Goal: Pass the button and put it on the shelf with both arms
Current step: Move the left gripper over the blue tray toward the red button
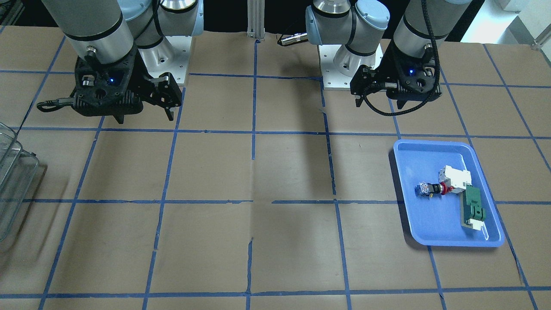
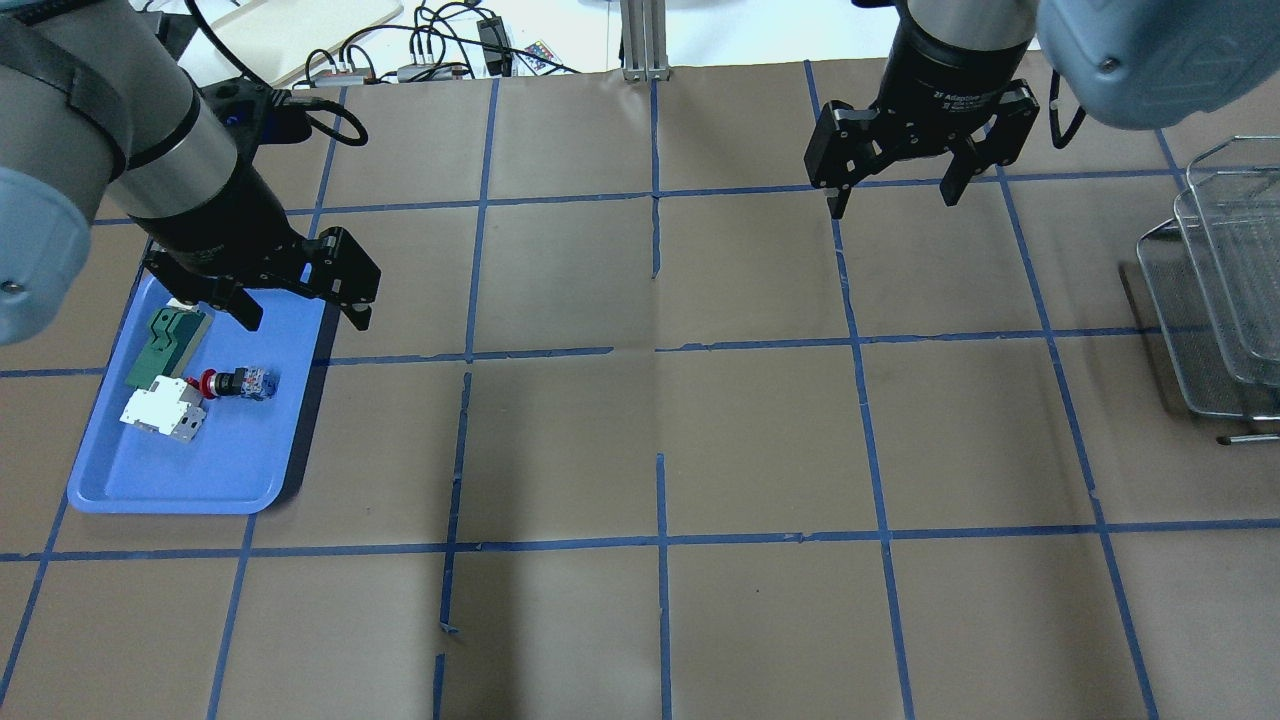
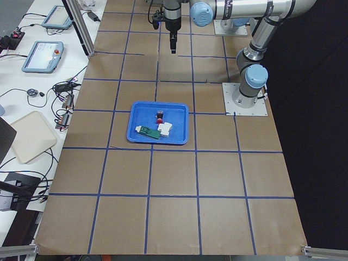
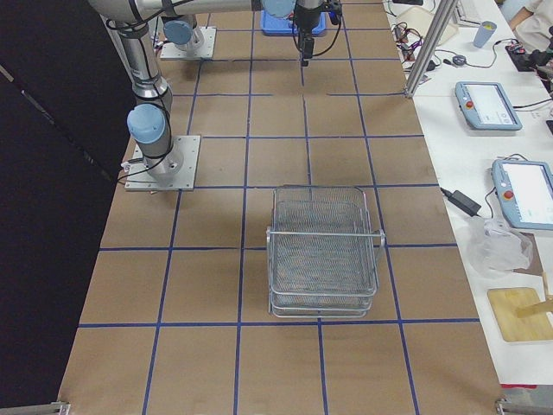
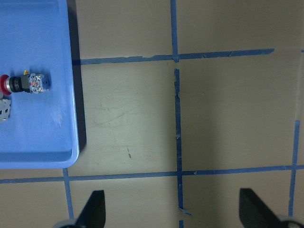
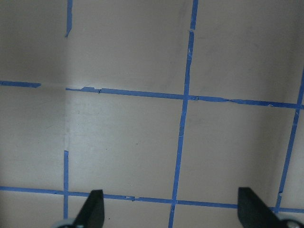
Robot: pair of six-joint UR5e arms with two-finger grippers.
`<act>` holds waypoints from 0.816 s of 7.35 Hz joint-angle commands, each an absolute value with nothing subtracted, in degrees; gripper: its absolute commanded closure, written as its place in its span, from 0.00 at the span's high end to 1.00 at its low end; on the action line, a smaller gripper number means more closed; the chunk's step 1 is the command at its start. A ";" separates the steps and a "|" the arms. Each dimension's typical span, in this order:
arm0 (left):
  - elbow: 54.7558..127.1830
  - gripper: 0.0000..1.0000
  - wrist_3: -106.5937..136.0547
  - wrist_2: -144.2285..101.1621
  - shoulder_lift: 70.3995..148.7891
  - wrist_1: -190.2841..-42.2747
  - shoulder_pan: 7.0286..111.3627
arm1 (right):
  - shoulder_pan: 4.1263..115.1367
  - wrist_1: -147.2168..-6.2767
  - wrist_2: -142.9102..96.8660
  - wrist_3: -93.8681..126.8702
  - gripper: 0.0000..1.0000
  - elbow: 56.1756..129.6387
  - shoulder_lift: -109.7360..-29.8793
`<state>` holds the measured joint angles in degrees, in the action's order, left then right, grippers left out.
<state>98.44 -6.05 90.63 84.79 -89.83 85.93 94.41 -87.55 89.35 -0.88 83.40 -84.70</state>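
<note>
The button (image 2: pixel 238 382), black with a red ring and a blue-and-clear block, lies on its side in the blue tray (image 2: pixel 200 470). It also shows in the front view (image 1: pixel 430 189) and the left wrist view (image 5: pixel 26 83). My left gripper (image 2: pixel 305 318) hangs open and empty above the tray's far right corner, apart from the button. Its fingertips (image 5: pixel 95 209) frame bare table beside the tray. My right gripper (image 2: pixel 892 205) is open and empty over the table's far right part. The wire-mesh shelf (image 2: pixel 1220 290) stands at the right edge and shows whole in the right side view (image 4: pixel 321 251).
In the tray, a white blocky breaker (image 2: pixel 165 412) touches the button's red end, and a flat green-and-white part (image 2: pixel 165 345) lies beside it. Brown paper with blue tape lines (image 2: pixel 660 350) covers the table. Cables and devices lie beyond the far edge.
</note>
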 commanded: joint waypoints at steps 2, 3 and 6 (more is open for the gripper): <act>98.53 1.00 -6.06 90.97 84.99 -89.73 84.21 | 94.39 -87.45 89.38 -0.88 1.00 83.50 -84.81; 99.57 1.00 -6.33 90.97 84.99 -89.74 82.89 | 94.39 -87.63 89.21 -0.88 1.00 83.50 -84.81; 100.63 1.00 -23.13 96.57 85.08 -89.38 79.65 | 94.39 -87.63 89.30 -0.88 1.00 83.50 -84.82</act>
